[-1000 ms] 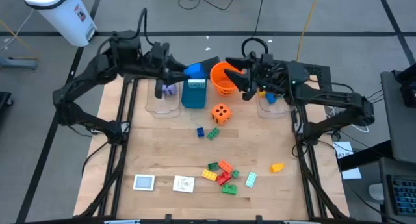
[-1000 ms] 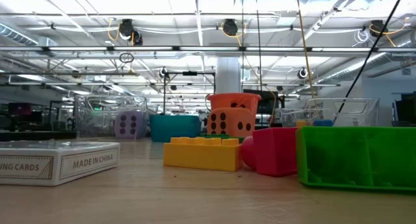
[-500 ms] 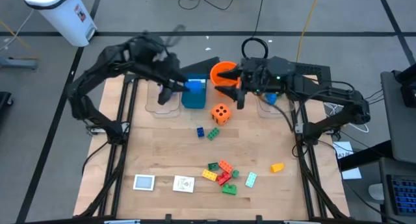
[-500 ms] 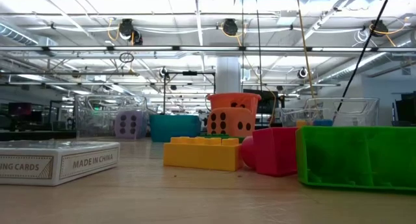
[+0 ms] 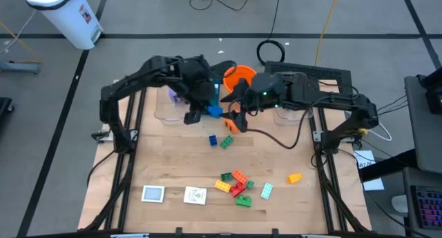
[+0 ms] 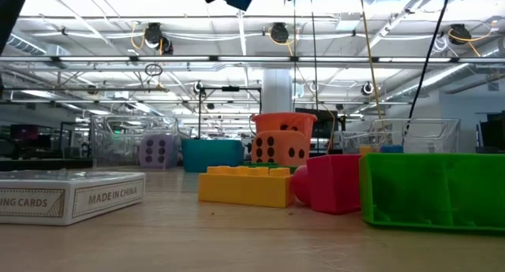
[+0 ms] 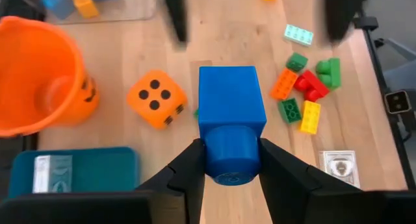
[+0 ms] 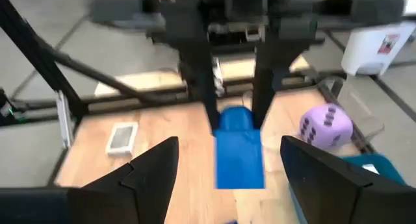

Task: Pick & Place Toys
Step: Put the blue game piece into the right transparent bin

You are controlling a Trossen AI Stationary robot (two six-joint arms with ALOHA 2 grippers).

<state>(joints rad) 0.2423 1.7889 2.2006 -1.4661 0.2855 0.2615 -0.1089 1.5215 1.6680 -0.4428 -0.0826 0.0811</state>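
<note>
Left gripper is pinching a blue block by its round stub end, holding it in the air just beside the orange die, on the side toward the teal bin. Right gripper is facing it w/ fingers spread wide, empty, the block sitting between them but not touched. Looks like a handover, arm to arm.

To do it well: right fingers should be closing on the block's square body, well clear of the left's fingertips, square to the flat faces; left should be letting go only once that grip is firm, then pulling straight back. Block is smooth plastic, so a skewed pinch could be slipping.

Table is pale wood planks on a dark frame. Most loose bricks are lying far from the die, cards beyond them. Purple die is sitting in a clear bin. Room behind: open workshop, ceiling lights, pipes; no people showing.
</note>
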